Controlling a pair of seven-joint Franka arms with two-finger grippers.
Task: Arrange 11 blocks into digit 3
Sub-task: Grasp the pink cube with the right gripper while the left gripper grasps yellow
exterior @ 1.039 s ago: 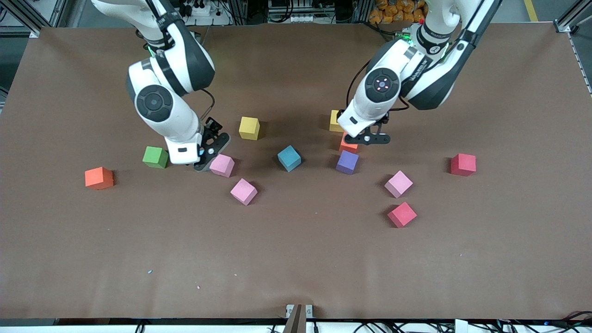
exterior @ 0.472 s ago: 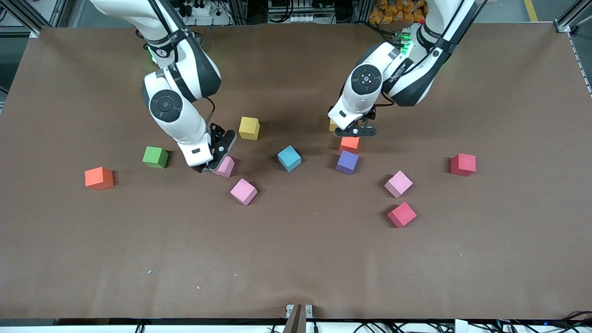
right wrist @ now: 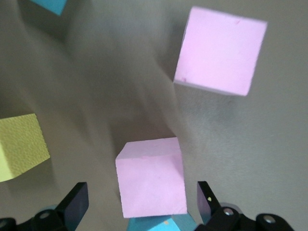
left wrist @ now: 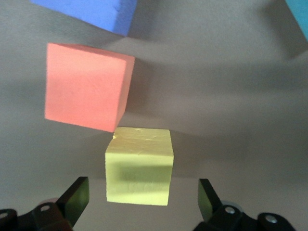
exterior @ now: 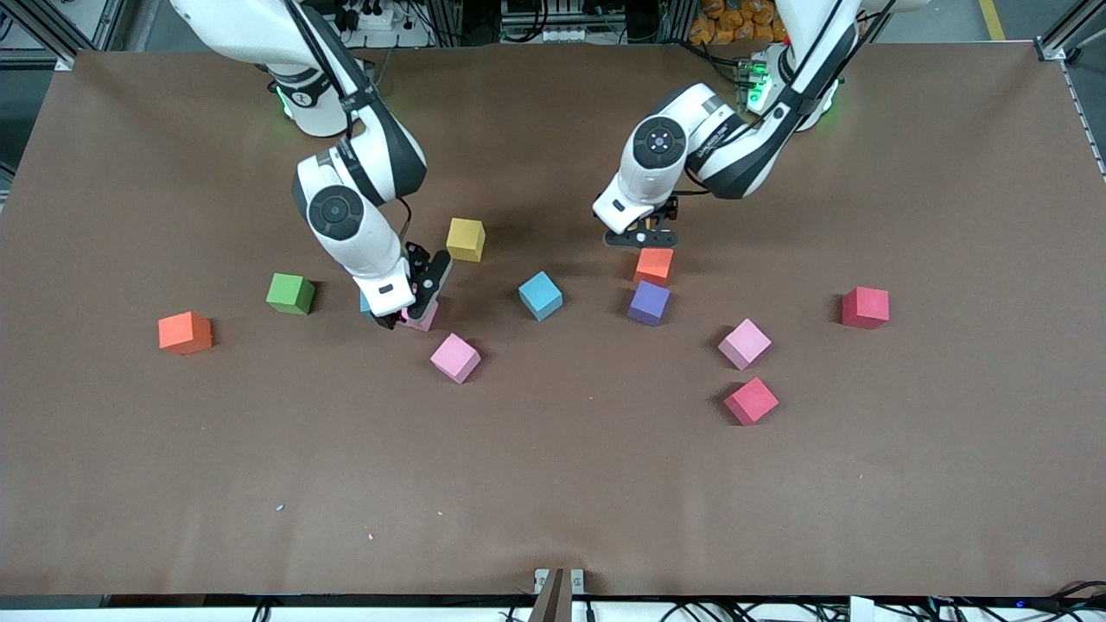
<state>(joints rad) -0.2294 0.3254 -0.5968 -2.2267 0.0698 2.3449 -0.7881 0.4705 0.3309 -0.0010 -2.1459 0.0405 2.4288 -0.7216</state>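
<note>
Blocks lie scattered on the desk (exterior: 553, 484). Left hand (left wrist: 142, 204) gapes wide above a yellow block (left wrist: 138, 166) beside the orange block (exterior: 653, 265); right hand (right wrist: 142, 204) gapes above a pink block (right wrist: 151, 177).

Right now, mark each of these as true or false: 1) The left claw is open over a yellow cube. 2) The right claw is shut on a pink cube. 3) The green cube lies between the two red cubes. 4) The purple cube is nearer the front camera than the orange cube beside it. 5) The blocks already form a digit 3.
1) True: the left claw stands open above the yellow cube.
2) False: the right claw is open above a pink cube, not shut on it.
3) False: the green cube sits toward the right arm's end, away from both red cubes.
4) True: the purple cube lies lower than the orange cube.
5) False: the blocks lie scattered.
</note>
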